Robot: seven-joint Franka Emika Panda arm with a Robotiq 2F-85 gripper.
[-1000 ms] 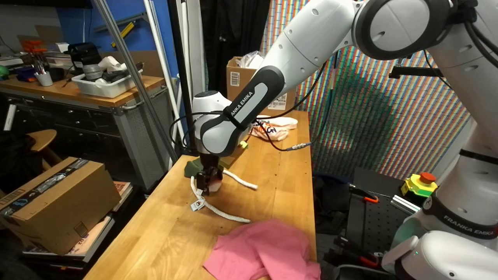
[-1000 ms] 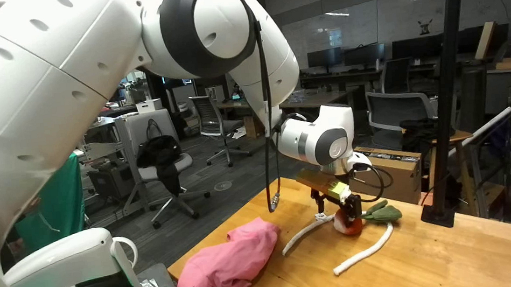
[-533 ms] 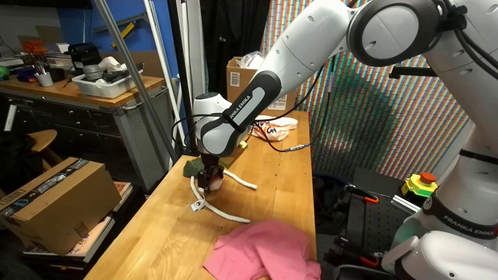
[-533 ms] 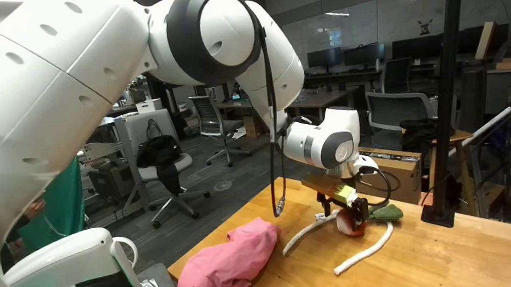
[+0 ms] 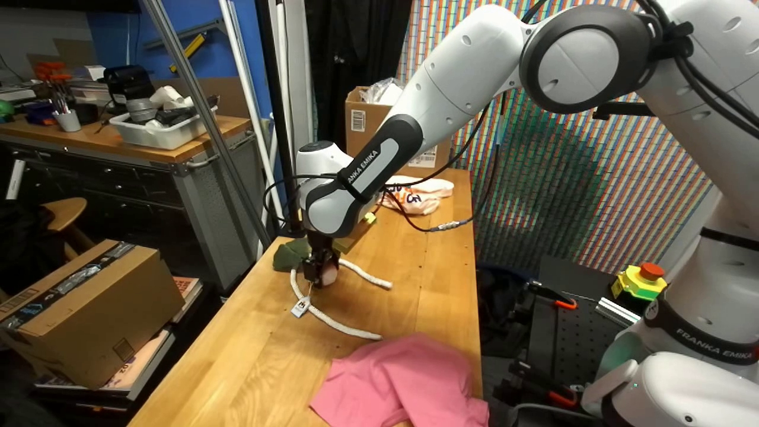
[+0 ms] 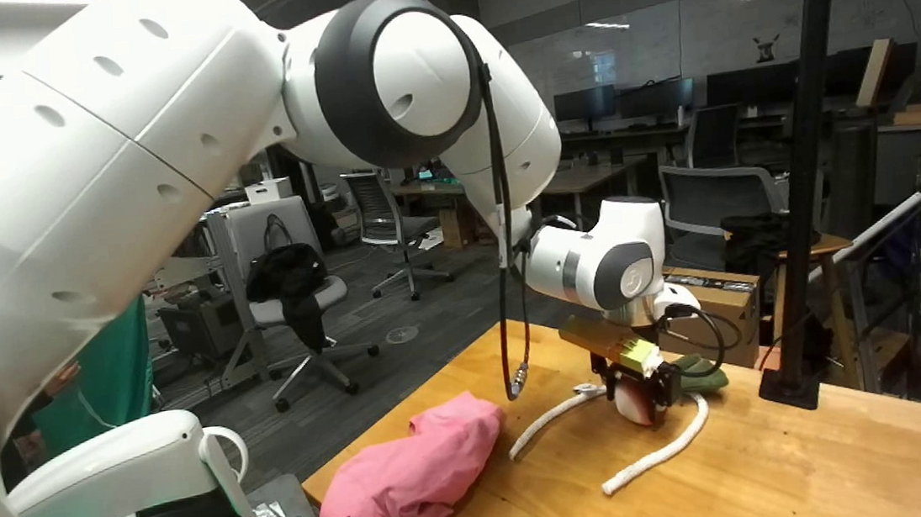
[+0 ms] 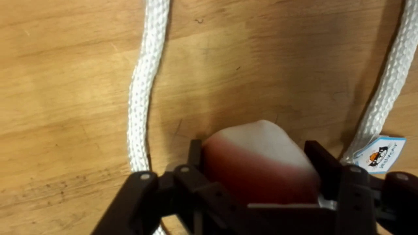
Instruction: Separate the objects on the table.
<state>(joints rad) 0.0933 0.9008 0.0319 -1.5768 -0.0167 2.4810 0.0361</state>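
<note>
The black end effector [image 7: 256,155] grasps the smooth, rounded red-and-white item [image 7: 261,164], a finger against each side, low at the light-wood tabletop [image 7: 78,98]; whether it rests there, I can't tell! White braided cord [image 7: 140,98] runs past on both flanks, a small printed tag [image 7: 380,153] by one length. Just beside sits the dull-green soft-looking piece [image 5: 289,255]; the crumpled pink cloth [image 6: 413,470] lies well apart.

On the table [image 5: 237,379] we see 1 pink cloth [image 5: 403,379], 1 printed cloth [image 5: 424,204], white cord [image 7: 148,62] and 1 green item [image 5: 288,255].
</note>
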